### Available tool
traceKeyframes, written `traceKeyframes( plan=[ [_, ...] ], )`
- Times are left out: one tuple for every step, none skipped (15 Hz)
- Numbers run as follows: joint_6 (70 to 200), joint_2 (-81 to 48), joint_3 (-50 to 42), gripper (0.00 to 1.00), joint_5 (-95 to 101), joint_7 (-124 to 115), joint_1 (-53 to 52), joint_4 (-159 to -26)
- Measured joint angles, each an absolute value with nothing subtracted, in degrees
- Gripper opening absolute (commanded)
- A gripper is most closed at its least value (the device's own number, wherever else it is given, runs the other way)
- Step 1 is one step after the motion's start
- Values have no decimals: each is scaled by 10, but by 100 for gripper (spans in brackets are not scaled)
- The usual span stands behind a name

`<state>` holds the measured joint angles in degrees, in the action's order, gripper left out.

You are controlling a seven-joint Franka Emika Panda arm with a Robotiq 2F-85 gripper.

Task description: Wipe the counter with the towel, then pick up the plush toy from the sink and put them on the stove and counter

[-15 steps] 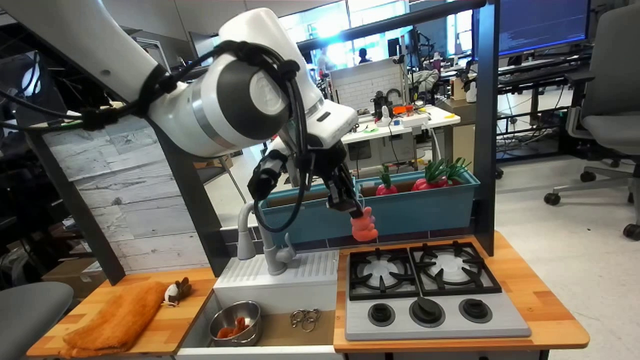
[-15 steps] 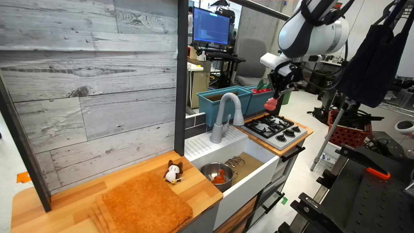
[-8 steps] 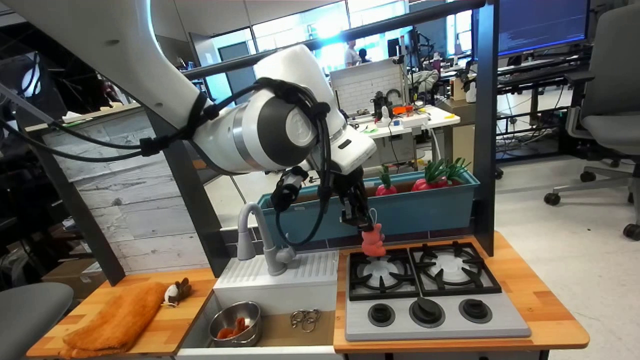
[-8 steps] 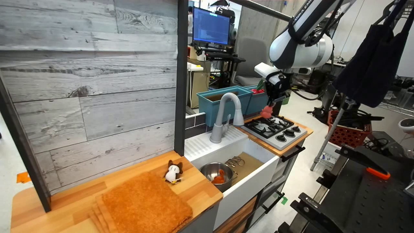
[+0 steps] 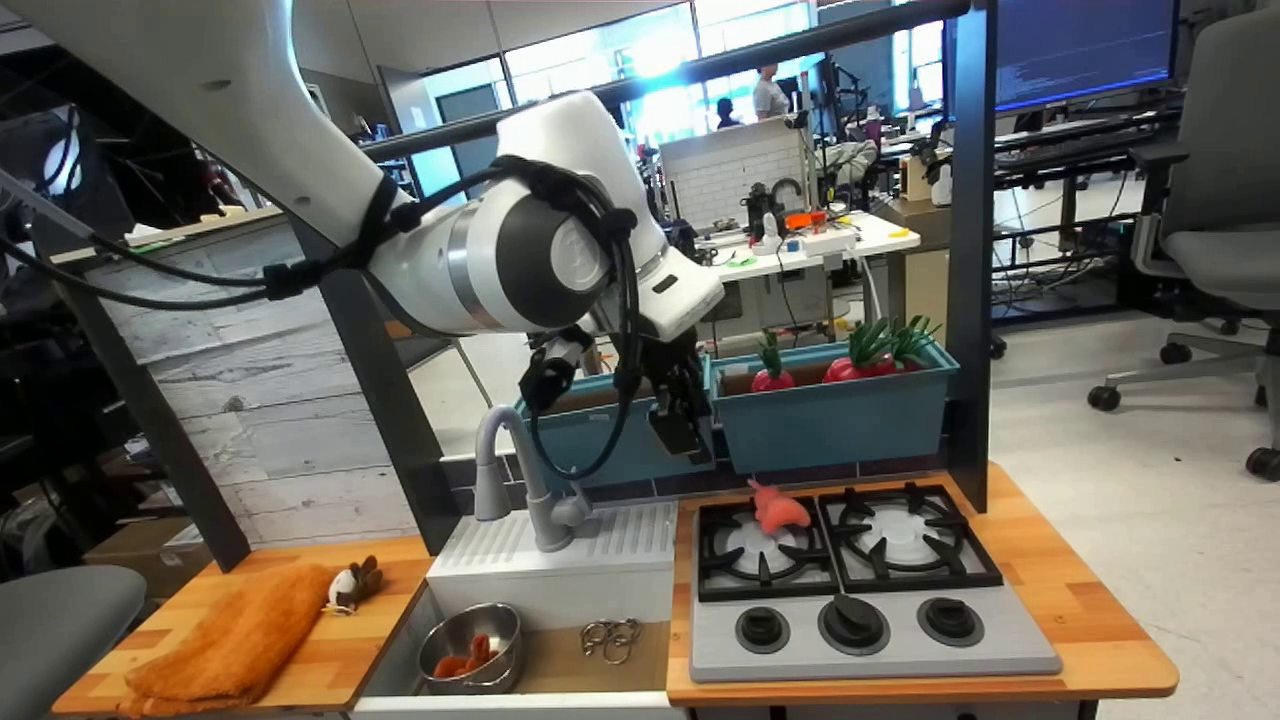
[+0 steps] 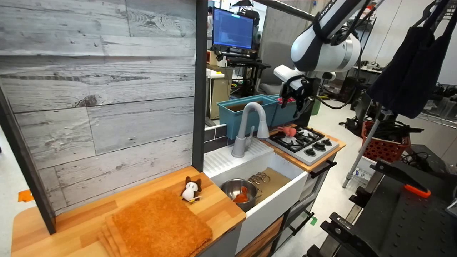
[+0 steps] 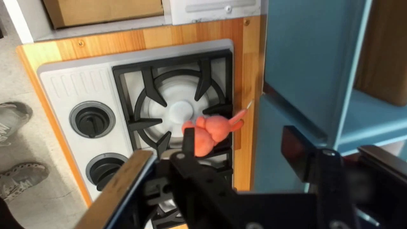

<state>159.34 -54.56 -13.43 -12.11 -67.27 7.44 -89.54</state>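
Atop the silver-grey stove (image 5: 803, 655), a small coral-pink, long-eared plush toy (image 7: 219, 127) lies tipped at the rear of the black grated burner (image 7: 146, 124) nearest the white rectangular sink (image 5: 600, 598), its ears reaching past the edge over the light-brown wooden counter (image 7: 251, 70). Above it, clear of the toy, the black two-fingered gripper (image 7: 240, 140) hangs with jaws spread and nothing held. The toy looks light, soft and hard to break, likely to yield when squeezed; its rounded body promises the surest hold, while the thin ears could slip free.
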Motion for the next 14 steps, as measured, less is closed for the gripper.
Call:
traceKeyframes(
  plan=[
    [1595, -529, -122, 100, -121, -652, 75, -912],
    [1598, -508, -108, 100, -121, -627, 75, -934],
    [1598, -481, -94, 100, -121, -598, 75, -960],
    [1597, -452, -81, 100, -121, -569, 75, -987],
    [1594, -422, -69, 100, -121, -541, 74, -1015],
    [1588, -392, -60, 100, -121, -512, 73, -1043],
    [1579, -361, -54, 100, -121, -486, 70, -1070],
    [1563, -330, -51, 100, -120, -463, 65, -1094],
    [1543, -300, -51, 100, -118, -443, 56, -1116],
    [1520, -270, -52, 100, -111, -430, 44, -1136],
    [1491, -240, -52, 100, -107, -418, 33, -1152],
    [1460, -212, -49, 100, -107, -404, 23, -1165],
    [1431, -189, -44, 100, -107, -389, 14, -1172],
    [1406, -173, -37, 100, -108, -372, 8, -1175]
  ],
)
